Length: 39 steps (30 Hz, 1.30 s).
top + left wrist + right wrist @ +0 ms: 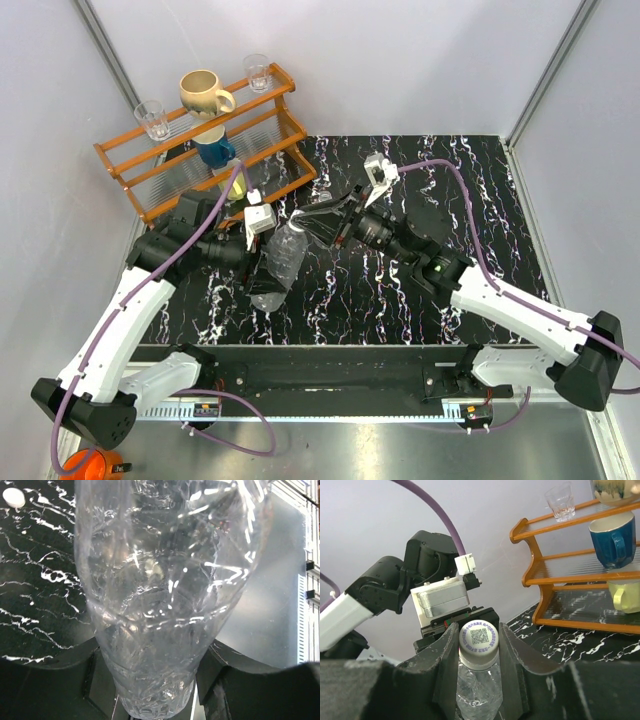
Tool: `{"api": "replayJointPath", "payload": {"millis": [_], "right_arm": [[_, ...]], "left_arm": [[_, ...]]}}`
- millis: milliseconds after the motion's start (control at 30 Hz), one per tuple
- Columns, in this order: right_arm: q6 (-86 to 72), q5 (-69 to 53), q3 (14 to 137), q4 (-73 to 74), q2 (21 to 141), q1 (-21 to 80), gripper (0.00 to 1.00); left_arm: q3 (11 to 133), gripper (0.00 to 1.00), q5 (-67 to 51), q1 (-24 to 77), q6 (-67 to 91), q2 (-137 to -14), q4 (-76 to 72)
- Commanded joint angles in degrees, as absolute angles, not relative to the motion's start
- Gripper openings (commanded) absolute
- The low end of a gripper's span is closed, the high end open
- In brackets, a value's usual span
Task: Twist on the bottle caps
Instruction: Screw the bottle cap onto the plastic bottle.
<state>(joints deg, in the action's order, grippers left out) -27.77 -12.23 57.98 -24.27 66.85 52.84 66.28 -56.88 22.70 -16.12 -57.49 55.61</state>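
Note:
A clear ribbed bottle [275,265] hangs tilted above the black marbled table, its neck pointing up and to the right. My left gripper [258,268] is shut on its lower body, and in the left wrist view the bottle [165,580] fills the frame between the dark jaws of that gripper [155,685]. A white cap [479,638] with a printed code sits on the bottle's neck. My right gripper [479,641] is shut on that cap, one finger on each side, and it meets the neck from the right [318,226]. A second white cap [12,497] lies loose on the table.
An orange wooden rack [270,120] stands at the back left, close behind the left arm. It holds a cream mug [205,95], a blue mug [215,150] and two clear glasses [152,118]. Grey walls close in the table on three sides.

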Motion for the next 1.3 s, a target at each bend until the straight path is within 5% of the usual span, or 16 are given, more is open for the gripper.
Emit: {"api": "replayJointPath", "payload": {"millis": [0,367,767,867,900,1000,1267], "right_arm": [[-35.4,-10.0,57.0,-16.8,70.8,53.3,0.0],[-40.4,5.4,67.6,2.1,76.5,57.4,0.0],[-43.3,9.9,73.6,4.6,82.2,59.4,0.0],[-37.8,10.9,73.7,1.5,79.4,59.4,0.22],[-34.9,11.6,73.7,1.4,78.3,59.4,0.38],[-29.7,13.9,72.6,0.5,72.4,59.3,0.64],[-27.8,11.6,68.1,-5.4,68.9,59.0,0.74]], "left_arm": [[70.4,0.0,-51.4,21.5,-14.0,-56.5,43.8],[65.1,0.0,-20.9,21.6,-17.2,-54.9,39.5],[63.0,0.0,-16.6,22.2,-17.9,-53.8,38.8],[62.4,0.0,-19.7,22.1,-17.5,-53.1,39.2],[62.2,0.0,-20.6,22.1,-17.5,-52.7,39.3],[61.9,0.0,-23.7,22.1,-16.4,-52.7,39.3],[62.2,0.0,-36.5,21.7,-12.4,-53.4,38.8]]}}
